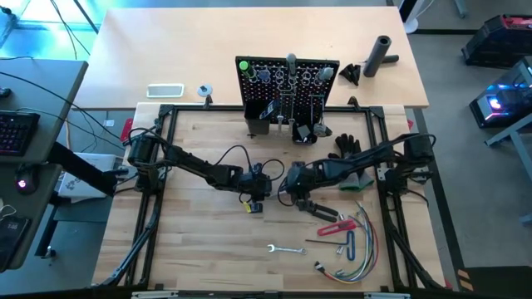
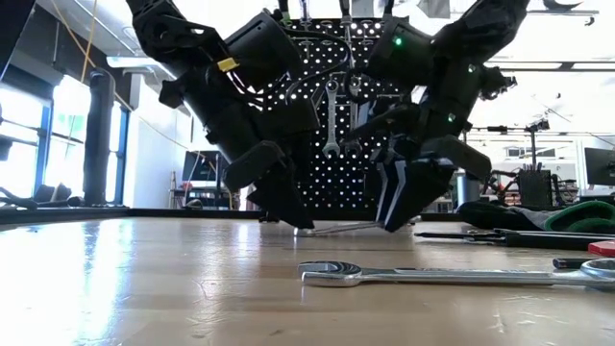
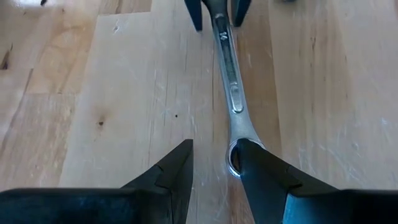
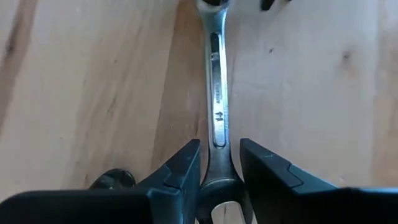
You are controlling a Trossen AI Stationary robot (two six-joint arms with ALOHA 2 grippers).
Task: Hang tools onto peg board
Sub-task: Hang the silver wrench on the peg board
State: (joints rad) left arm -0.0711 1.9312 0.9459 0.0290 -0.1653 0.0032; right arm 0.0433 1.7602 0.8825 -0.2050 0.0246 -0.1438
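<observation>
Pale wooden planks make up the bench [image 1: 199, 241], framed by dark rails. Nearest the front edge, at about five o'clock from the middle, lie a small silver wrench [image 1: 283, 248], a red-handled tool [image 1: 339, 226] and a bundle of coloured wires [image 1: 359, 249]. At the centre both arms meet over a second wrench [image 3: 231, 93] that lies flat on the wood between them. The left pincer [image 3: 214, 163] comes in from nine o'clock; its fingers stand part open, one end of the wrench just inside the gap beside one fingertip, and whether it is gripped cannot be told. The right pincer [image 4: 219, 160] comes in from three o'clock and straddles the other end of the same wrench, fingers close along both sides of the shaft. A black glove [image 1: 346, 146] lies at two o'clock. Farther back, at twelve o'clock, the peg board [image 1: 288, 76] stands upright with several tools already hanging on it. Beyond it, at one o'clock, a black cylinder [image 1: 381, 55] rests on the far tabletop.
</observation>
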